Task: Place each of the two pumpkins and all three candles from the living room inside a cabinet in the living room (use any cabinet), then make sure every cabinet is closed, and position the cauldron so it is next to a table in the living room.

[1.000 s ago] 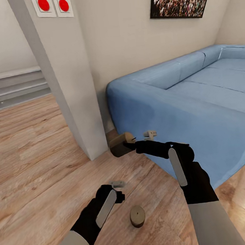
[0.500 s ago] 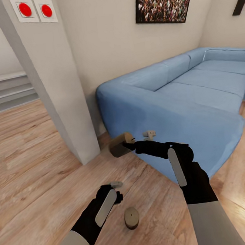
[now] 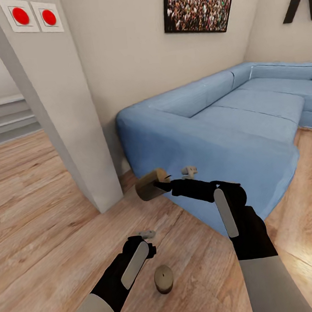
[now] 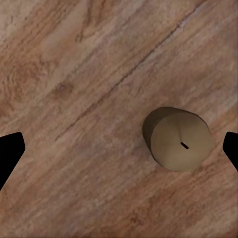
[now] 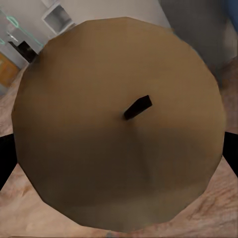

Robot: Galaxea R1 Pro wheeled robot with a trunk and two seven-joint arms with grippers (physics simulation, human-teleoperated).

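One candle held, one on the floor

A candle point(image 3: 150, 185) sits clamped in the right gripper point(image 3: 164, 182), lifted before the blue sofa point(image 3: 230, 135). A second candle point(image 3: 163, 279) stands on the wood floor point(image 3: 49, 231) just below the left gripper point(image 3: 146, 233), whose fingers are spread apart.

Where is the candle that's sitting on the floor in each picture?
Head view: the floor candle stands low in the middle, beside the left gripper.
Left wrist view: it sits between the dark fingers, wick towards the camera.
Right wrist view: the candle seen here is another one, the held candle, in the right gripper.
Shared landmark: the wooden floor.
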